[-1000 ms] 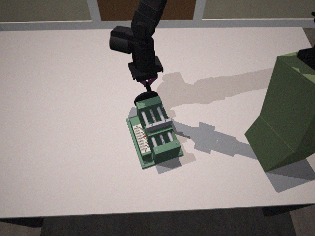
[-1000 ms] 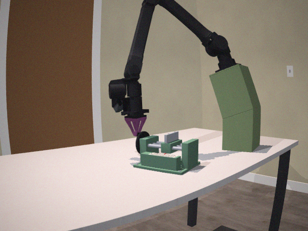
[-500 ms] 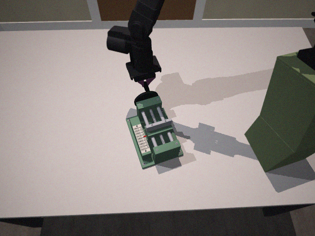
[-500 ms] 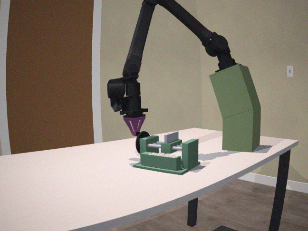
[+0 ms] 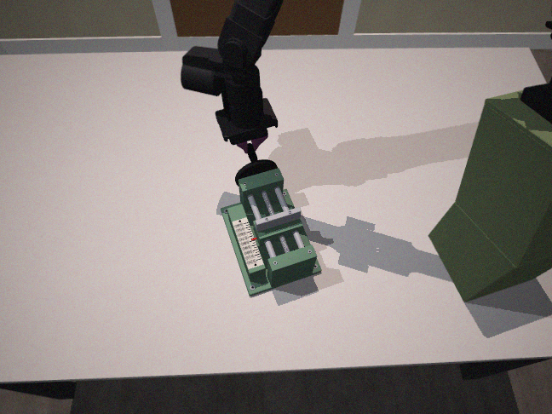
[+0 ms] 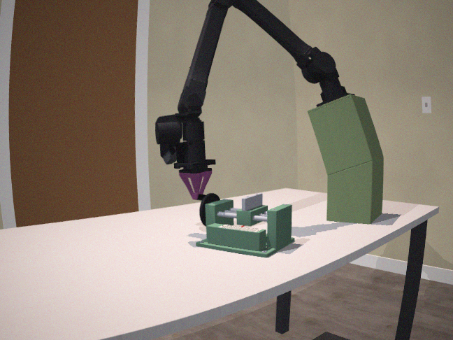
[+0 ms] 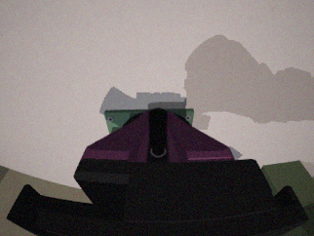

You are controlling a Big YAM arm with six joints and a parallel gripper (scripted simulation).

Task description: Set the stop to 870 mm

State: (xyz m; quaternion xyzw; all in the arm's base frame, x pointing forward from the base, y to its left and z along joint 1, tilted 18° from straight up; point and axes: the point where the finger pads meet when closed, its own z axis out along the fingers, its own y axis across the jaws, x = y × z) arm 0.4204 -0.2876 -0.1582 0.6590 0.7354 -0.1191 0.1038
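Gripper (image 5: 252, 149) clamped on the crank pin of the handwheel (image 5: 254, 169) at the fixture's 12 o'clock end; stop (image 5: 277, 218) sits mid-rail, scale (image 5: 245, 243) unreadable; setting unconfirmed, release not yet done.

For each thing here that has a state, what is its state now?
Gripper: shut on the handwheel's crank pin.
Handwheel: held, at the jig's end nearest the arm.
Grey stop: about midway along the rods.
Red pointer: near the scale's middle; numbers unreadable.
Green jig: flat on the table.
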